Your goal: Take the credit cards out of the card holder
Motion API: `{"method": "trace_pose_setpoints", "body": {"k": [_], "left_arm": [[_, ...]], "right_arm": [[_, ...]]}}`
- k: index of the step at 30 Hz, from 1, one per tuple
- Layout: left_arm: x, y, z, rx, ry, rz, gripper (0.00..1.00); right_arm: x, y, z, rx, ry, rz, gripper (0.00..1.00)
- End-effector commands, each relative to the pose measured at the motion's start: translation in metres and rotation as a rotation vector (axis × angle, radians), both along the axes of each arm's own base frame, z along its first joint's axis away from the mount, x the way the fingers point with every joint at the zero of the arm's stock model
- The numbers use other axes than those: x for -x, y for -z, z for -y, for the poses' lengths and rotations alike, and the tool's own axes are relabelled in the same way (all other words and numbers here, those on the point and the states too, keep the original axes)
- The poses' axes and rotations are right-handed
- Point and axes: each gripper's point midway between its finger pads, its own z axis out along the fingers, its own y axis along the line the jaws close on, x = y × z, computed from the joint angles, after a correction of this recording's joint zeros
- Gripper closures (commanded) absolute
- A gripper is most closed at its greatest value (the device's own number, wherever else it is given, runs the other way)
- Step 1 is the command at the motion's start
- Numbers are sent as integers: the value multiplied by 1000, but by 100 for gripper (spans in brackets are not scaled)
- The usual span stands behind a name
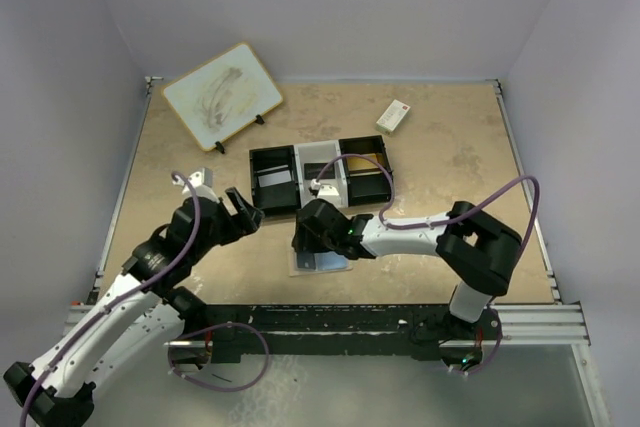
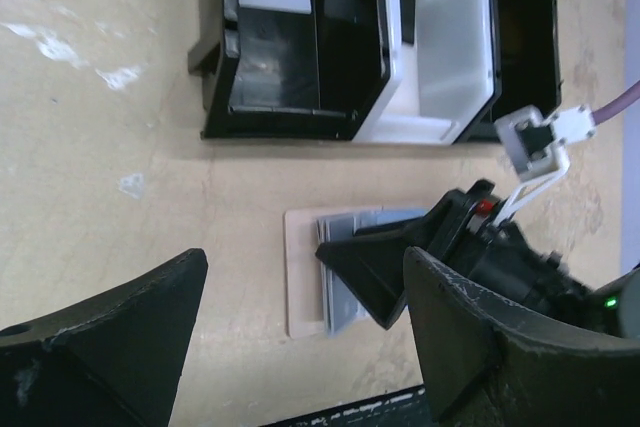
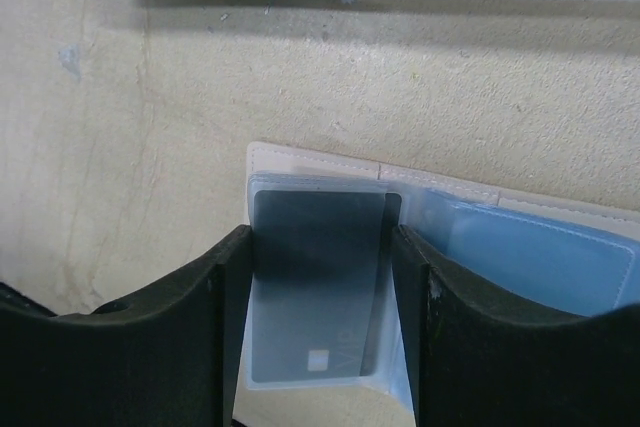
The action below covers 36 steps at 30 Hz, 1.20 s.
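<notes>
Item under inspection: the card holder (image 1: 320,264) lies opened flat on the table (image 1: 450,157), just on the near side of the three-compartment tray (image 1: 366,142) and apart from it, below the tray's white middle compartment. Its pale stitched border faces the tray. Inside, a clear sleeve (image 3: 300,372) holds a dark card (image 3: 318,277) that is fully seated in the sleeve; a bluish pocket (image 3: 540,262) lies beside it, toward the right of the right wrist view.

Right gripper (image 3: 318,237): lowered over the holder, jaws part-open and astride the clear sleeve. The inner faces of its fingers (image 3: 150,347) stand at the two long edges of the sleeve. Whether they press on it or only flank it cannot be told (the sleeve lies flat, not lifted).

Left gripper (image 2: 305,265): jaws spread wide, nothing between them, above bare table to the left of the holder and near the tray's left front corner.

Tray: outer compartments black, middle one white; a pale flat piece shows in the left compartment.

Further out: a small white box with a red mark (image 1: 394,115) lies just behind the tray's back right corner. A pale smudged board (image 1: 222,95) leans on a black stand at the far left
</notes>
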Motion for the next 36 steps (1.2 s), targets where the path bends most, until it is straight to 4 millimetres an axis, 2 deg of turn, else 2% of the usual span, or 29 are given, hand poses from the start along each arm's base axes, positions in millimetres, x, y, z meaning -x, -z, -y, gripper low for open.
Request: {"method": "trace_pose_setpoints", "body": {"k": [1, 6, 8, 12, 14, 19, 24, 26, 27, 29, 33, 36], "left_arm": [[-1, 9, 36, 94, 148, -1, 23], [1, 27, 53, 144, 206, -39, 24], [3, 40, 57, 159, 215, -70, 24], [5, 64, 55, 162, 184, -120, 27], [3, 69, 50, 153, 149, -126, 30], [-6, 56, 30, 144, 27, -62, 32], [-9, 45, 22, 137, -10, -31, 32], [-8, 47, 22, 127, -10, -42, 33], [-8, 47, 21, 125, -12, -44, 33], [-9, 45, 19, 124, -21, -36, 33], [-11, 33, 10, 120, -66, -1, 34], [-12, 24, 1, 114, -103, 26, 34]], "right_arm": [[15, 18, -6, -66, -59, -90, 42], [19, 27, -7, -65, -76, -119, 40], [19, 28, -7, -64, -75, -121, 40], [15, 28, -4, -41, -60, -109, 38], [10, 27, 0, -11, -43, -91, 37], [4, 27, 4, 63, -44, -42, 33], [5, 32, 5, 108, -43, -40, 39], [7, 34, 7, 131, -52, -35, 34], [4, 27, 0, 128, -52, -18, 31], [4, 28, 0, 169, -46, -7, 25], [4, 36, 8, 253, -37, 1, 24], [5, 40, 11, 287, -32, 6, 28]]}}
